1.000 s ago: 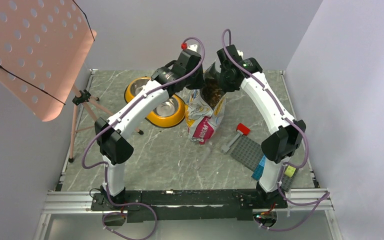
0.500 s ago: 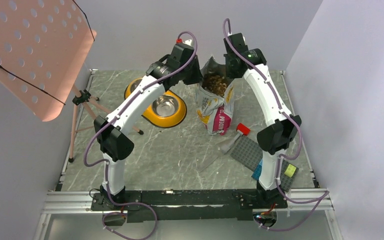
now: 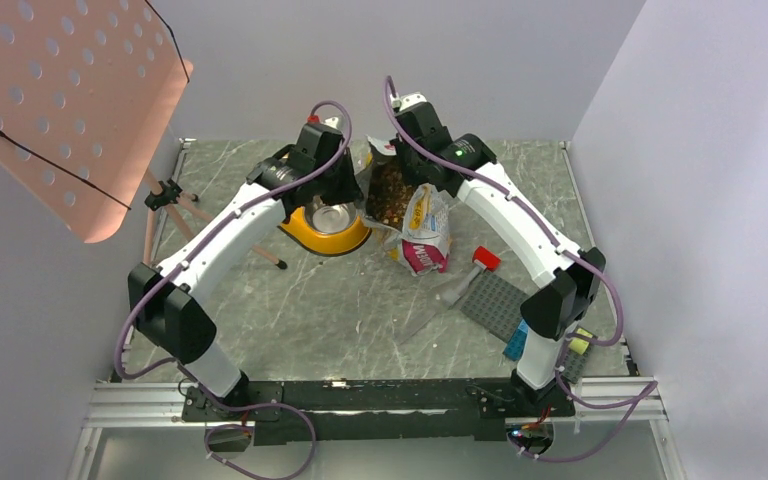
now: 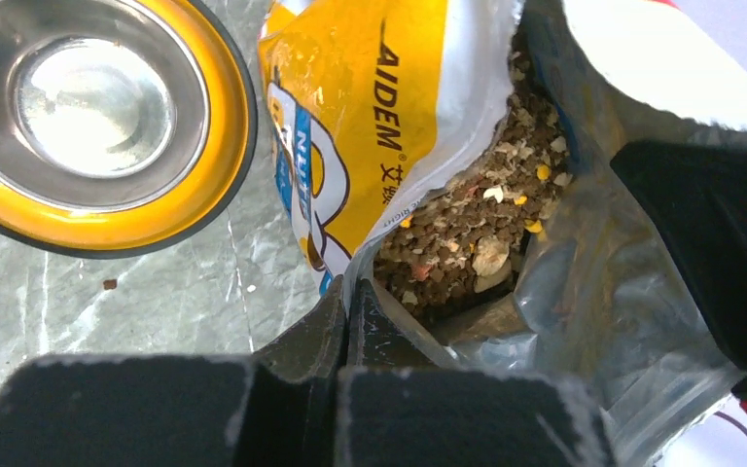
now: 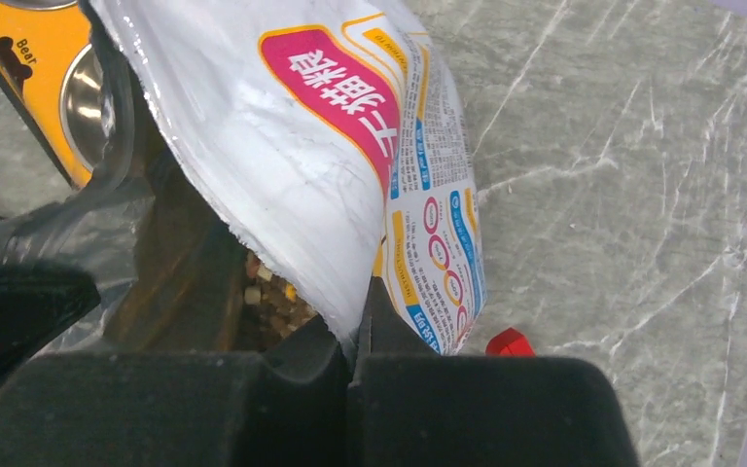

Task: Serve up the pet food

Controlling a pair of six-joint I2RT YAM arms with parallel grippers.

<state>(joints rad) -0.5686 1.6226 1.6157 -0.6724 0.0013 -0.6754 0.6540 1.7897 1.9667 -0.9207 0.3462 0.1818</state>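
Observation:
The white, pink and yellow pet food bag (image 3: 422, 228) hangs open between my two grippers, tilted left toward the yellow double bowl (image 3: 312, 228). Brown kibble (image 3: 392, 192) fills its mouth; it also shows in the left wrist view (image 4: 467, 233) and the right wrist view (image 5: 274, 302). My left gripper (image 4: 347, 297) is shut on the bag's left rim (image 4: 418, 165). My right gripper (image 5: 360, 326) is shut on the bag's right rim (image 5: 282, 185). The near steel cup (image 4: 92, 97) holds no kibble; one crumb lies on the table beside it.
A pink perforated music stand (image 3: 70, 110) on a tripod stands at the left. A red-handled tool (image 3: 472, 270), a grey baseplate (image 3: 495, 305) and blue and yellow bricks (image 3: 520, 335) lie at the right. Grey walls enclose the marble table (image 3: 340, 310).
Both grippers have carried the bag leftward, tipping its open mouth toward the yellow bowl. Both stay shut on the bag's rims.

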